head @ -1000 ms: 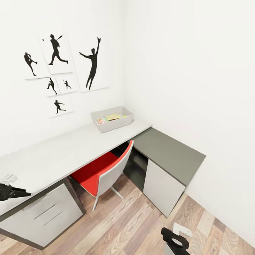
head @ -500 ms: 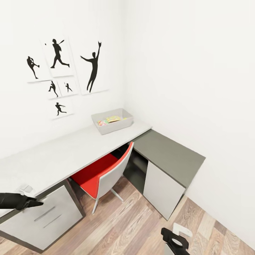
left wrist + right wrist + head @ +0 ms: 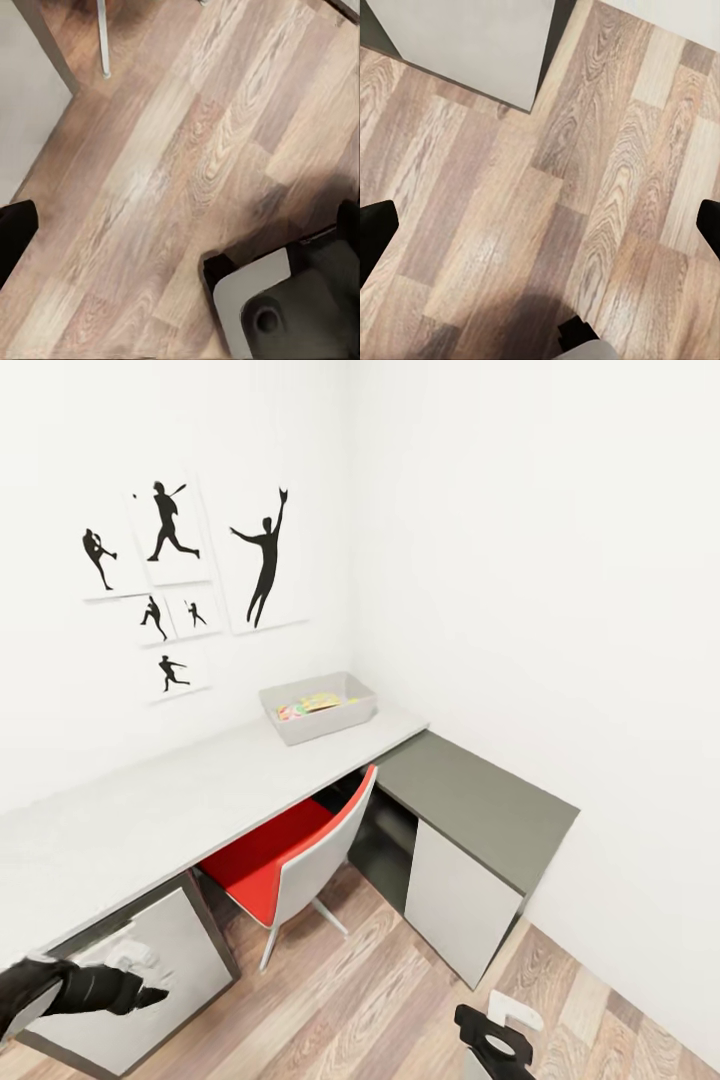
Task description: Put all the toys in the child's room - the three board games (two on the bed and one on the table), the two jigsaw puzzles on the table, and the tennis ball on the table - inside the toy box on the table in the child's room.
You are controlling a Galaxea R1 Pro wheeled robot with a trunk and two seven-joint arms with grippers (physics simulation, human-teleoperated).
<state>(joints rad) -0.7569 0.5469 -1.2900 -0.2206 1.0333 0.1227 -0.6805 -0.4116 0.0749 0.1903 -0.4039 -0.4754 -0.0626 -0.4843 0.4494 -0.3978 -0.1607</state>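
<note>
Both hands empty, spread wide; toy box [image 3: 318, 708] at 12 o'clock on table [image 3: 150, 810].
Risk: left hand [image 3: 140, 996] clips drawers [image 3: 150, 980] as I turn.

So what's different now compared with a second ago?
The left end effector came down from the desk's edge to hang in front of the white drawers, sliding a little toward the chair. It took hold of nothing; both end effectors are open and empty. The view drifted slightly, so the camera moved. The toy box with its bright toys, the table and the right end effector stayed put.
</note>
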